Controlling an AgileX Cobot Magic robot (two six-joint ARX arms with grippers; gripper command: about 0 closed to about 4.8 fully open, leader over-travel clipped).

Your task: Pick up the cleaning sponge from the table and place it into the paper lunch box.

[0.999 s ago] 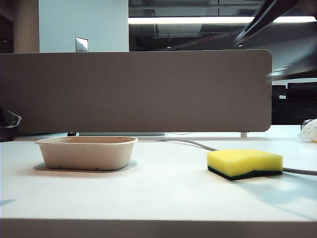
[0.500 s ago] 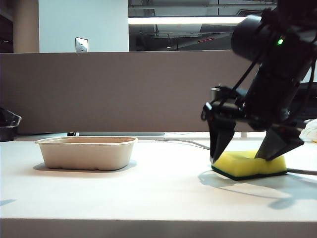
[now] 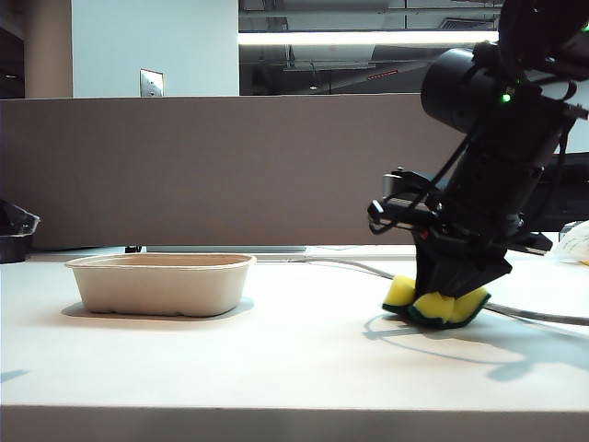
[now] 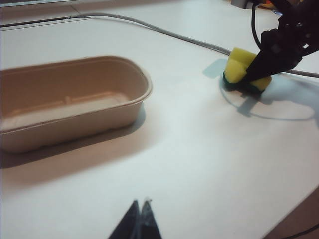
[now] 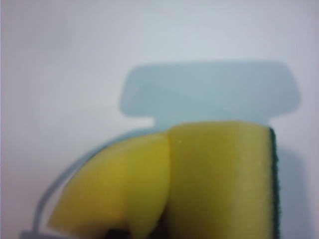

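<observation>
From the outside camera the lunch box [image 3: 162, 283] sits at about 9 o'clock on the table [image 3: 294, 368], its inside hidden by its wall, while at 3 o'clock the right gripper [image 3: 448, 296] pinches the sponge [image 3: 435, 305] so it bulges on both sides. The left wrist camera shows the lunch box [image 4: 70, 107] holding nothing, the squeezed sponge [image 4: 240, 69] well apart from it, and the left gripper [image 4: 139, 219] with tips pressed together, bare. The right wrist camera shows the folded sponge [image 5: 199, 179], its fingers cut off
</observation>
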